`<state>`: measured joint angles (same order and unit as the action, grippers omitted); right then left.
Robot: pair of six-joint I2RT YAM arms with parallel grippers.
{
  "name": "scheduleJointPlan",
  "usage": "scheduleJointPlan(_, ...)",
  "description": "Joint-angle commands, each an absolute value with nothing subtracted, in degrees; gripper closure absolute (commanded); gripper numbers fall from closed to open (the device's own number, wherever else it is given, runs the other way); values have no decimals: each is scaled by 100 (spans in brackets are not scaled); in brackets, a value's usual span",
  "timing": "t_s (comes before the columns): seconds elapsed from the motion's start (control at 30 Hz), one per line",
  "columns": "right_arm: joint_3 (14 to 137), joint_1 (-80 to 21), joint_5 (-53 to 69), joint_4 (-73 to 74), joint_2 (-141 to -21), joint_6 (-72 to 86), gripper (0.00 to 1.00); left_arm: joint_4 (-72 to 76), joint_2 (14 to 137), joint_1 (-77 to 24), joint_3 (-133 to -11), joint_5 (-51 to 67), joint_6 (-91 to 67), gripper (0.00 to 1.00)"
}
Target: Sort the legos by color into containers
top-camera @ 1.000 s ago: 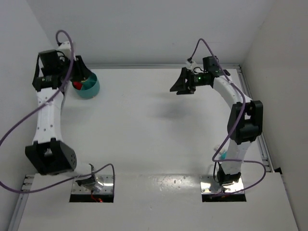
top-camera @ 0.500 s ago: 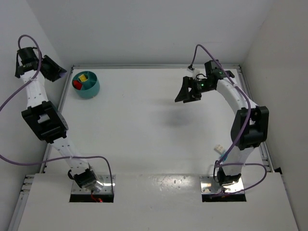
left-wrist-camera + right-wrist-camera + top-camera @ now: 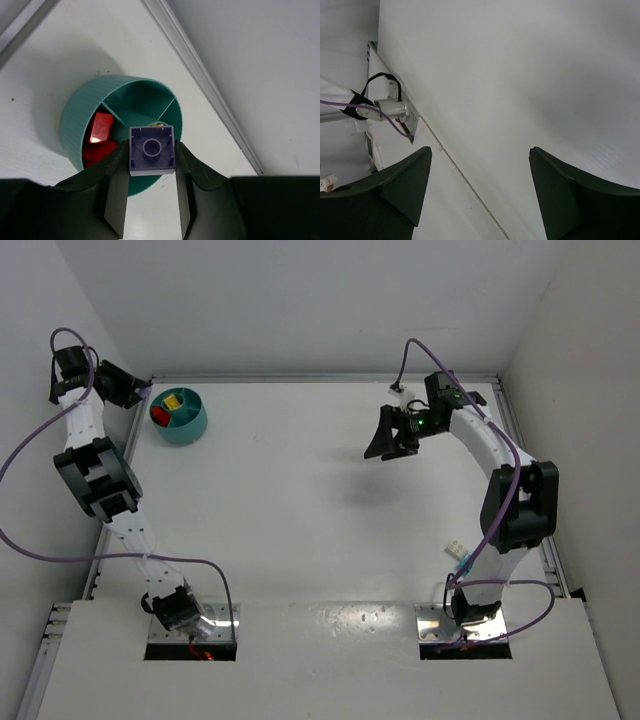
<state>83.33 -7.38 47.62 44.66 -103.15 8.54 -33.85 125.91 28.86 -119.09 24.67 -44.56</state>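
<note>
Workspace with two arms, shown in three views. Overhead view: the left arm reaches to the far-left corner of the table (image 3: 300, 510), its wrist raised beside the teal divided bowl (image 3: 182, 420). A yellow brick (image 3: 173, 400) and red bricks (image 3: 160, 417) lie in separate compartments. What the left arm carries is too small to make out from above.

Left wrist view: the left gripper (image 3: 151, 161) is clamped narrowly on a purple brick (image 3: 152, 150), hollow underside toward the camera, seen in front of the bowl's near side. The red bricks fill the left compartment. Only a pale yellow sliver shows behind the purple brick — the brick and fingers cover the rest of that compartment.

Right wrist view: the right gripper (image 3: 480, 152) stands spread wide with nothing between its fingers, over bare table. A purple cable (image 3: 345, 103) and a metal bracket (image 3: 392, 107) sit at the table's edge. From overhead this gripper hangs above the far-right area — well apart from the bowl.
</note>
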Motion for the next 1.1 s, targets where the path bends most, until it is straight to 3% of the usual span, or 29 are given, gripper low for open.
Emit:
scheduleJointPlan(0.0,8288,-773,4852,4386,-10072,738,21,-2944,12744,2865,-12226,2724,-4702,92)
scheduleJointPlan(0.37,8341,-826,4693,4333,-10178,686,21,-2312,13175,2655,-12226,3111,-4878,92)
scheduleJointPlan(0.63,8341,-826,4641,4333,-10239,686,21,-2153,13289,2602,-12173,3252,-4825,84)
scheduleJointPlan(0.8,8402,-826,4641,4386,-10345,686,21,-2153,13289,2602,-12111,3252,-4764,68)
scheduleJointPlan(1.07,8402,-826,4641,4386,-10345,686,21,-2101,13131,2602,-12006,3305,-4659,56)
